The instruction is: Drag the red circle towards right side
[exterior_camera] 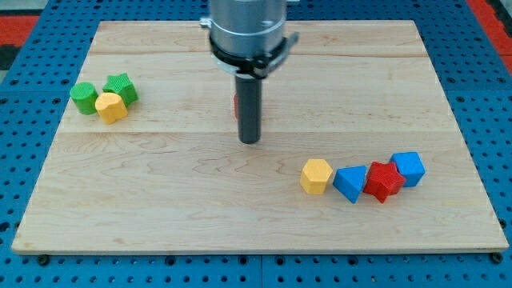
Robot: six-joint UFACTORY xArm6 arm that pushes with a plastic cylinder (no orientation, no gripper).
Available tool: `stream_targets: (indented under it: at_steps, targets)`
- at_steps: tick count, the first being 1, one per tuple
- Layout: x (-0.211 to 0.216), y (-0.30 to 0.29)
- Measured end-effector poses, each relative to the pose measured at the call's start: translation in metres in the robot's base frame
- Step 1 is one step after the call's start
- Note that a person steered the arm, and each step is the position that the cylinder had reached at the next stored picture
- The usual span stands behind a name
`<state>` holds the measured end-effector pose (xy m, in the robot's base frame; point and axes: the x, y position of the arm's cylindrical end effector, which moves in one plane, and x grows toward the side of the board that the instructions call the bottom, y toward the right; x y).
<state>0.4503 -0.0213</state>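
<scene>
The red circle (237, 106) is almost wholly hidden behind my rod; only a thin red sliver shows at the rod's left edge, near the middle of the wooden board (160, 192). My tip (250, 141) rests on the board just below and slightly right of that sliver. Whether the tip touches the block cannot be told.
At the view's left sit a green circle (82, 97), a green star (120, 86) and a yellow heart (111, 106), bunched together. At the lower right lie a yellow hexagon (317, 176), a blue triangle (350, 182), a red star (383, 181) and a blue cube (409, 168) in a row.
</scene>
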Motion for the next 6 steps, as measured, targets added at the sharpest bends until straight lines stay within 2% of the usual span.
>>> stream_targets:
  at_steps: [2, 3, 5, 6]
  targets:
    - [-0.043, -0.024]
    - [-0.060, -0.057]
    - [-0.061, 0.027]
    - [-0.089, 0.044]
